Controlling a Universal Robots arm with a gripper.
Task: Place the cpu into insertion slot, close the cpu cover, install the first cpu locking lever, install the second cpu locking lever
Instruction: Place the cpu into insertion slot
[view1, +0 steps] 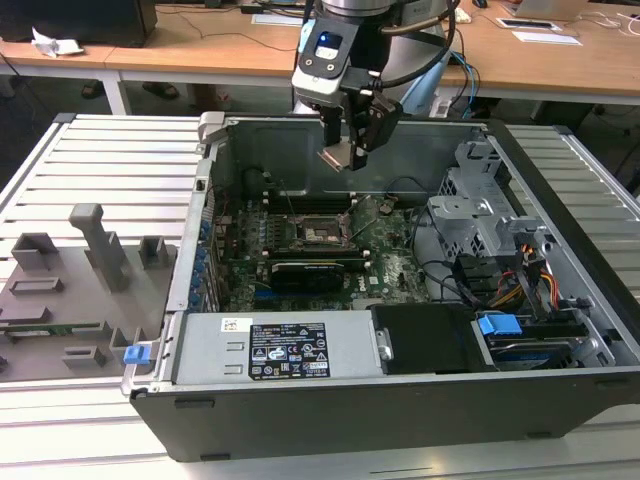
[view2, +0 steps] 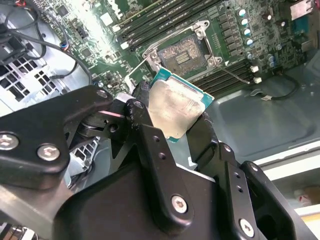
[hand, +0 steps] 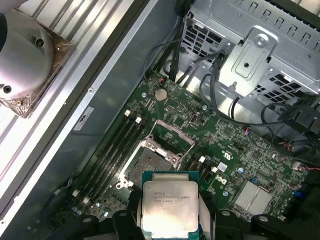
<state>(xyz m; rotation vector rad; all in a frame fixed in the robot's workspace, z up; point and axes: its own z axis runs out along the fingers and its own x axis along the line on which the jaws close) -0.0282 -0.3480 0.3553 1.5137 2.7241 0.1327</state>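
**Cpu held in the air above the open slot**

The cpu (view1: 336, 157) is clamped by two opposite edges in the end effector (view1: 350, 140), which hangs over the far part of the case (view1: 300, 400), clear of the board (view1: 390, 265). In both wrist views the silver face (view2: 175, 107) (hand: 170, 205) sits between the black fingers (view2: 142, 107), with its other two edges free.

The slot (view1: 322, 232) lies below the chip, a little nearer and toward the exterior view's left, well apart from it. The chip is near square, so it has no real long axis. Its edges matter instead: in the first wrist view they look turned against the slot's (hand: 147, 162) rim, and in the exterior view the chip seems tilted rather than level. Both are judgements from these angles.

The cover (hand: 176, 131) appears swung up on the slot's right side in the exterior view, though how far open cannot be told. The cpu cuts off the slot's closest corner in the first wrist view. The pins in the slot's dark centre (view2: 186, 51) cannot be made out. The case rests on a ribbed grey desk (view1: 110, 170).
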